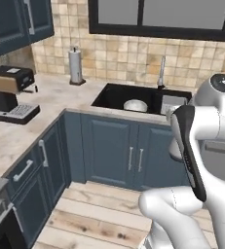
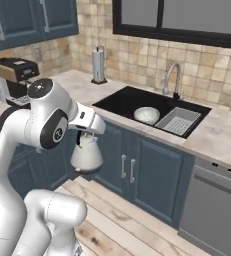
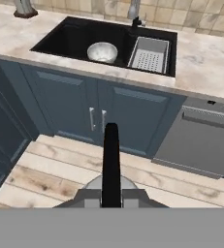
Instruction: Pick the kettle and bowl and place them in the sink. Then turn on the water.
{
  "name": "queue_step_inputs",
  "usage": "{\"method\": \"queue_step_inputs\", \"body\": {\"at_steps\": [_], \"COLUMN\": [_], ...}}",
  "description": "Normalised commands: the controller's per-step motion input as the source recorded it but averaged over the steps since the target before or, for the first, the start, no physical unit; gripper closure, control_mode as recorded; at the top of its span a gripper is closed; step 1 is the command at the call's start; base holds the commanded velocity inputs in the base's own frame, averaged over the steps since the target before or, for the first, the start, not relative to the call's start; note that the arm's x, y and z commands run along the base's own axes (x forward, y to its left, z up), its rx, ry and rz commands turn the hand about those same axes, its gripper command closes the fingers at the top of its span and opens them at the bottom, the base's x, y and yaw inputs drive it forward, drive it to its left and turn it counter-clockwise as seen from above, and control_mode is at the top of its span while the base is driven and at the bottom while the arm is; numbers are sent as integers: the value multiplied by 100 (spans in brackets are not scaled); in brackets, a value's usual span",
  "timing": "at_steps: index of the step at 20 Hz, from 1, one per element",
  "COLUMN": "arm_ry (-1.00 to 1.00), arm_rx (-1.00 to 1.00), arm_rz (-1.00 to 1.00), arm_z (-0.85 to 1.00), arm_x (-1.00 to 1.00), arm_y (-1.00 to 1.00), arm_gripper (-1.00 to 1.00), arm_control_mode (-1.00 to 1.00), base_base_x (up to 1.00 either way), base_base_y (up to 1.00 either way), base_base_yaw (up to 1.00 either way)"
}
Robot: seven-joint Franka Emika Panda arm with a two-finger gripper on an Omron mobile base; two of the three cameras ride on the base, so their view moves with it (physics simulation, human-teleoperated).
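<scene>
My gripper (image 2: 85,133) is shut on the thin black handle of the white kettle (image 2: 87,156), which hangs below it over the wooden floor, in front of the blue cabinets. In the hand view the kettle (image 3: 111,183) sits between my fingertips, and its handle rises up the middle of the picture. The whitish bowl (image 2: 147,115) (image 3: 102,52) (image 1: 135,105) lies inside the black sink (image 2: 119,102) (image 3: 60,41) (image 1: 111,95), left of the grey drain tray (image 3: 150,54). No water runs from the silver faucet (image 2: 171,77).
A paper towel holder (image 2: 98,65) stands on the counter left of the sink. A coffee machine (image 1: 9,92) sits on the left counter. A dishwasher (image 3: 205,140) is right of the sink cabinet doors (image 3: 94,116).
</scene>
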Motion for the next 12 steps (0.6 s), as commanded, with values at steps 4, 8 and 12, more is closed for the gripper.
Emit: {"method": "queue_step_inputs", "body": {"at_steps": [4, 8, 12], "arm_ry": [0, 0, 0], "arm_rx": [0, 0, 0], "arm_rz": [0, 0, 0], "arm_z": [0, 0, 0], "arm_x": [0, 0, 0], "arm_y": [0, 0, 0], "arm_gripper": [100, 100, 100], "arm_control_mode": [100, 100, 100], "base_base_x": [55, 57, 48], "base_base_y": [42, 15, -4], "base_base_yaw": [-33, -27, -20]}}
